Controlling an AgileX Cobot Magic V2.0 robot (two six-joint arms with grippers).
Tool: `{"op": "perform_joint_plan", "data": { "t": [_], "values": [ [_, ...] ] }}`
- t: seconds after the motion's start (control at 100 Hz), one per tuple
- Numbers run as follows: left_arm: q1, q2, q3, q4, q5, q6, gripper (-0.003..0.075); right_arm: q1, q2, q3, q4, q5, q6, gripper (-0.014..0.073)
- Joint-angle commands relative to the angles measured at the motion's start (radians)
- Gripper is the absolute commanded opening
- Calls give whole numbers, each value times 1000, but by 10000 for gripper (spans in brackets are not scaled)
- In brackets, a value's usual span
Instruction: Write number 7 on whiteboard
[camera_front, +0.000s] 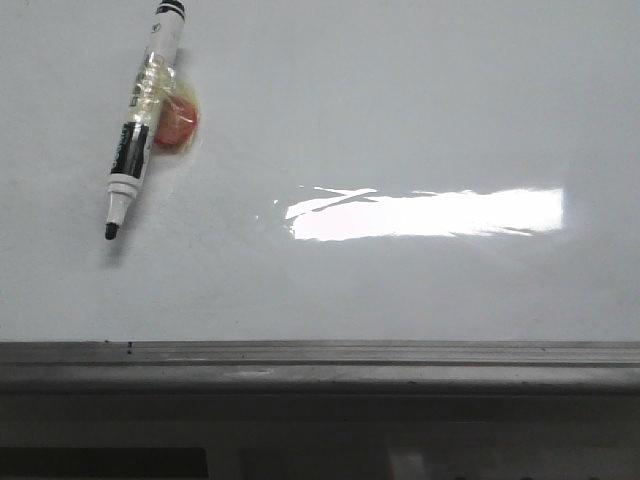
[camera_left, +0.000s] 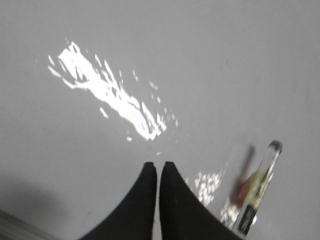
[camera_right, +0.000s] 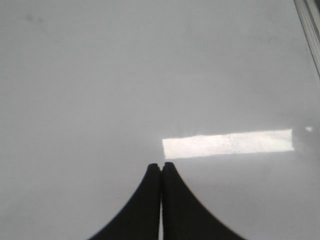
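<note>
The whiteboard (camera_front: 400, 120) fills the front view, pale and glossy, with a bright glare patch at mid right. No number 7 shows on it in any view. A black-and-white marker pen (camera_front: 140, 125) lies uncapped at the board's far left, tip toward the near edge, taped over a small red object (camera_front: 178, 125). It also shows blurred in the left wrist view (camera_left: 257, 192), beside my left gripper (camera_left: 159, 165), which is shut and empty. My right gripper (camera_right: 161, 164) is shut and empty above bare board (camera_right: 100, 75). Neither gripper shows in the front view.
The whiteboard's grey metal frame (camera_front: 320, 358) runs along the near edge. A strip of the frame shows in the right wrist view (camera_right: 311, 30). The board around the glare is bare.
</note>
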Motion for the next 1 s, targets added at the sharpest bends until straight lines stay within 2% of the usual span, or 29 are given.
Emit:
{"op": "perform_joint_plan", "data": {
  "t": [0.0,0.08,0.2,0.3,0.44,0.5,0.56,0.6,0.65,0.72,0.79,0.82,0.87,0.99],
  "values": [
    [0,-27,22,-144,-127,0,-20,-4,-16,15,149,-79,6,-64],
    [0,-27,16,-221,-133,0,-20,-4,-16,9,252,-77,6,-64],
    [0,-23,-18,-155,-107,5,-20,-4,-16,-90,300,27,6,-64],
    [0,10,-104,26,14,5,-20,-4,-6,-222,287,230,-12,-64],
    [0,146,-278,337,256,12,-20,-4,82,-415,246,524,-179,-64],
    [0,227,-353,412,348,81,-12,-4,143,-482,236,615,-189,-63],
    [0,311,-409,441,405,154,47,-4,196,-529,226,682,-189,-50],
    [0,356,-443,441,422,205,101,-4,233,-556,219,712,-189,-13],
    [0,411,-474,441,431,237,205,-2,265,-578,219,731,-189,63],
    [0,478,-505,437,432,265,347,12,279,-586,219,723,-189,224],
    [-5,530,-521,407,432,265,443,24,281,-586,219,726,-189,386],
    [-14,547,-525,393,430,265,458,34,281,-588,219,726,-189,446],
    [-36,563,-527,361,427,267,458,40,281,-588,219,724,-189,489],
    [-108,599,-527,263,431,351,426,47,281,-588,219,713,-189,489]
  ]
}}
